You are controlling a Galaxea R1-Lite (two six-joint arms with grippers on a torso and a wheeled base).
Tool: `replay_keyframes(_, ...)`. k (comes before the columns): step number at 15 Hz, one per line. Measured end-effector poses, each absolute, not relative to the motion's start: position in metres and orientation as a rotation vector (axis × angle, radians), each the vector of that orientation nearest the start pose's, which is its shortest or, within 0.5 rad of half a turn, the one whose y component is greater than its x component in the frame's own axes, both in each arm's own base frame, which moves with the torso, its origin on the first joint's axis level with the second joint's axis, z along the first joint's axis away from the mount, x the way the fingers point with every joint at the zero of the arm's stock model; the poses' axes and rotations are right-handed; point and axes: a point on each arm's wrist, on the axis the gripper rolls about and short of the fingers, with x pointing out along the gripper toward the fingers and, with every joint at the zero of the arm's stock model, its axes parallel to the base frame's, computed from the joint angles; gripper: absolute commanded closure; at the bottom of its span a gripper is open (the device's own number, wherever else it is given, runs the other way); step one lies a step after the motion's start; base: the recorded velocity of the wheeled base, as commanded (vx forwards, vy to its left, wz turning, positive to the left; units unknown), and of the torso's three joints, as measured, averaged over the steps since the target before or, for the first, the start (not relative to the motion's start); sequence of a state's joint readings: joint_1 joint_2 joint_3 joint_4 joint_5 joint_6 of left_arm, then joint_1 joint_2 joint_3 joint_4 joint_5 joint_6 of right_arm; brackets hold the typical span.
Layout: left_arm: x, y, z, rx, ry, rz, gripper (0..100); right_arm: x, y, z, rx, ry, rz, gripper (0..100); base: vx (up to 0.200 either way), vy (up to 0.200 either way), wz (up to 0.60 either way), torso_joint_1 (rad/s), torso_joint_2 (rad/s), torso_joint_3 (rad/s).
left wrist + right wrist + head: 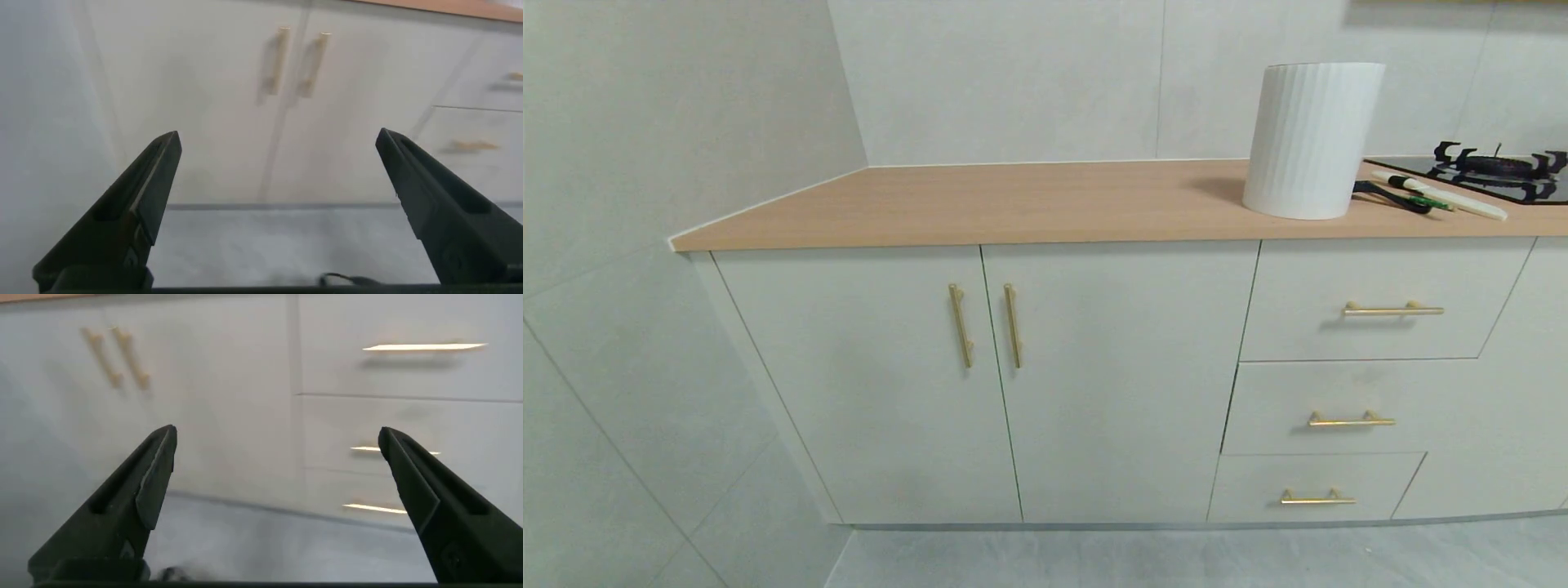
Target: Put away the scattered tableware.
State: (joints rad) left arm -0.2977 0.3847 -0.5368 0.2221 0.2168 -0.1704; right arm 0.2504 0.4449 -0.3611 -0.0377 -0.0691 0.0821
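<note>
A tall white ribbed holder [1311, 140] stands on the wooden countertop [1013, 200] at the right. Just to its right lie several utensils [1429, 196]: a black-handled one, a green one and a cream-coloured one. My left gripper [278, 155] is open and held low, facing the double cabinet doors [294, 90]. My right gripper [278, 449] is also open, low in front of the drawers [409, 416]. Nothing is between either pair of fingers.
A black stove burner [1499, 167] sits at the far right of the counter. Below are two doors with gold handles [984, 322] and three drawers [1372, 302], all closed. Tiled walls close off the left and back. Grey floor [1176, 559] lies in front.
</note>
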Motion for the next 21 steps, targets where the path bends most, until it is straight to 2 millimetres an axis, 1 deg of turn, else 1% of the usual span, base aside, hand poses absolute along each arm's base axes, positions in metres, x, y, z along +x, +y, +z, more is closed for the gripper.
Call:
replay_keyframes(2,-0.032,0.013,0.196,-0.130,0.026,-0.031,0,-0.013,-0.004,0.174,0.041,0.005,0.121,0,0.000,0.000,0.00,0.000,0.00,0.000)
replay_keyframes(4,-0.049,0.016,0.187,-0.121,-0.022,0.003,0,-0.030,-0.006,0.162,-0.001,-0.024,0.061,0,0.000,0.000,0.00,0.000,0.00,0.000)
replay_keyframes(5,-0.055,0.016,0.183,-0.121,-0.042,0.028,0,-0.035,-0.007,0.159,-0.007,-0.048,0.017,0,0.000,0.000,0.00,0.000,0.00,0.000)
replay_keyframes(8,-0.062,0.014,0.177,-0.109,-0.075,0.117,0,-0.043,-0.007,0.155,-0.008,-0.094,-0.071,0,0.000,0.000,0.00,0.000,0.00,0.000)
replay_keyframes(10,-0.065,0.009,0.168,-0.054,-0.081,0.188,0,-0.047,-0.004,0.145,-0.034,-0.097,-0.139,0,0.000,0.000,0.00,0.000,0.00,0.000)
replay_keyframes(12,-0.060,0.007,0.148,-0.010,-0.056,0.226,0,-0.046,-0.004,0.133,-0.036,-0.089,-0.164,0,0.000,0.000,0.00,0.000,0.00,0.000)
replay_keyframes(14,-0.049,0.006,0.128,-0.006,-0.049,0.231,0,-0.039,-0.003,0.115,-0.036,-0.070,-0.159,0,0.000,0.000,0.00,0.000,0.00,0.000)
replay_keyframes(16,-0.037,0.004,0.113,-0.008,-0.101,0.193,0,-0.029,-0.003,0.101,-0.035,-0.119,-0.126,0,0.000,0.000,0.00,0.000,0.00,0.000)
replay_keyframes(17,-0.032,0.004,0.107,-0.005,-0.152,0.165,0,-0.026,-0.002,0.093,-0.037,-0.110,-0.101,0,0.000,0.000,0.00,0.000,0.00,0.000)
replay_keyframes(18,-0.028,0.003,0.101,-0.002,-0.162,0.140,0,-0.024,-0.002,0.085,-0.039,-0.065,-0.083,0,0.000,0.000,0.00,0.000,0.00,0.000)
replay_keyframes(20,-0.024,0.002,0.084,0.014,-0.059,0.107,0,-0.024,-0.001,0.082,-0.037,-0.050,-0.068,0,0.000,0.000,0.00,0.000,0.00,0.000)
replay_keyframes(21,-0.023,0.001,0.079,0.013,-0.021,0.064,0,-0.023,0.000,0.080,-0.032,-0.031,-0.026,0,0.000,0.000,0.00,0.000,0.00,0.000)
